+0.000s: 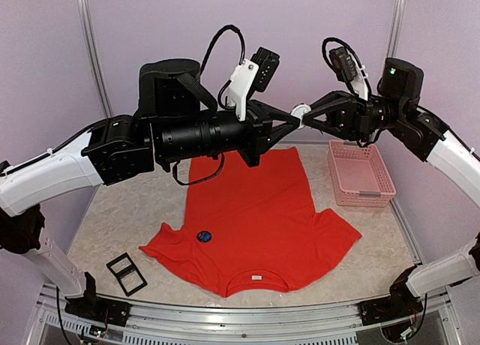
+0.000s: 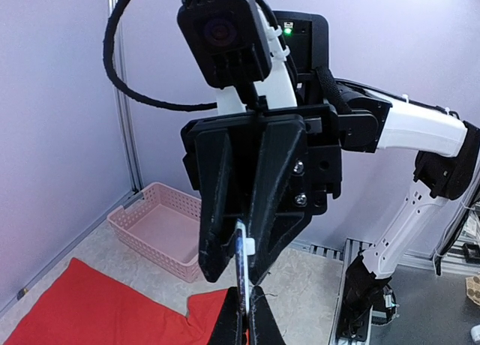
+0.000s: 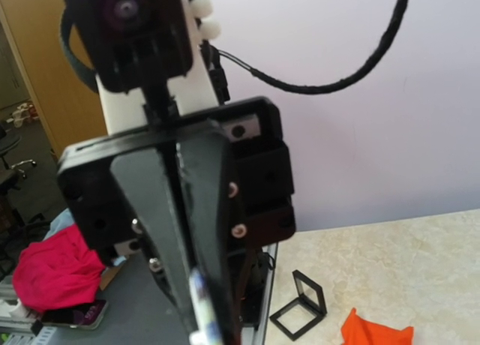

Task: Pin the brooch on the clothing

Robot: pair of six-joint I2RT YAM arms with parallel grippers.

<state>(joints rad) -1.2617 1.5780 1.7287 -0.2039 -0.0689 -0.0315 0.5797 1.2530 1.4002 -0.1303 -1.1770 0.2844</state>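
Note:
The red T-shirt [image 1: 255,210] lies flat on the table, its white neck label [image 1: 257,277] toward the near edge; it also shows in the left wrist view [image 2: 82,307] and the right wrist view [image 3: 375,334]. Both grippers meet tip to tip high above its far hem. A thin white-and-blue brooch [image 1: 300,110] is between them, seen edge-on [image 2: 241,270] [image 3: 201,300]. My left gripper [image 1: 294,118] [image 2: 246,319] is shut on its lower edge. My right gripper [image 1: 307,114] is partly open around its other edge, at a small white clasp. A dark blue round badge [image 1: 204,236] sits on the shirt's left chest.
A pink mesh basket [image 1: 360,172] [image 2: 161,229] stands at the right back of the table. An open black box [image 1: 126,274] [image 3: 300,307] lies at the near left. Both arms arch over the table's far half.

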